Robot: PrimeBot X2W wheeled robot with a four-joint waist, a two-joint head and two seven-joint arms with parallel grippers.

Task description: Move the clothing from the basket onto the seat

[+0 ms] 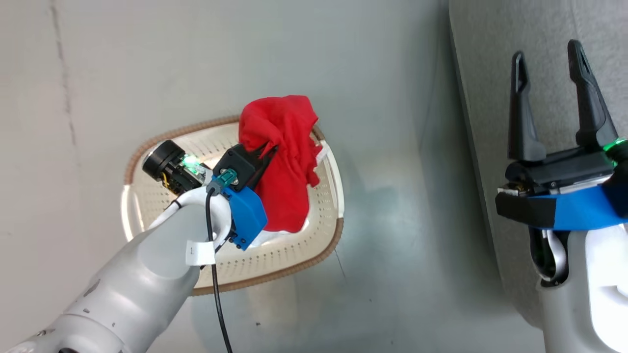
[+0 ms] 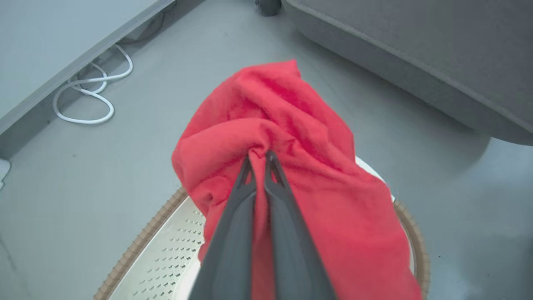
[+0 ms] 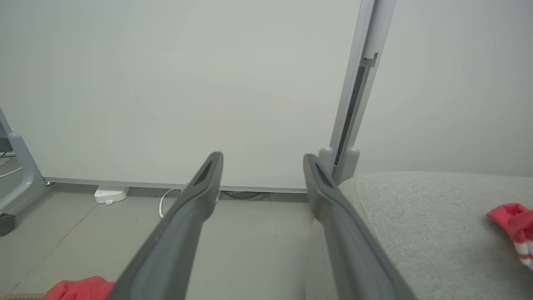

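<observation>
Left gripper tight on red garment (above the basket); right gripper wide apart, apparently empty

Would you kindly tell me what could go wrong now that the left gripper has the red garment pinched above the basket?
1. The left gripper holds the red garment by one small bunched fold; it may slip out and land on the floor short of the seat.
2. The garment's lower end hangs inside the basket, so a sideways move might snag and drag the basket.
3. The open right gripper by the seat could get in the way.
</observation>
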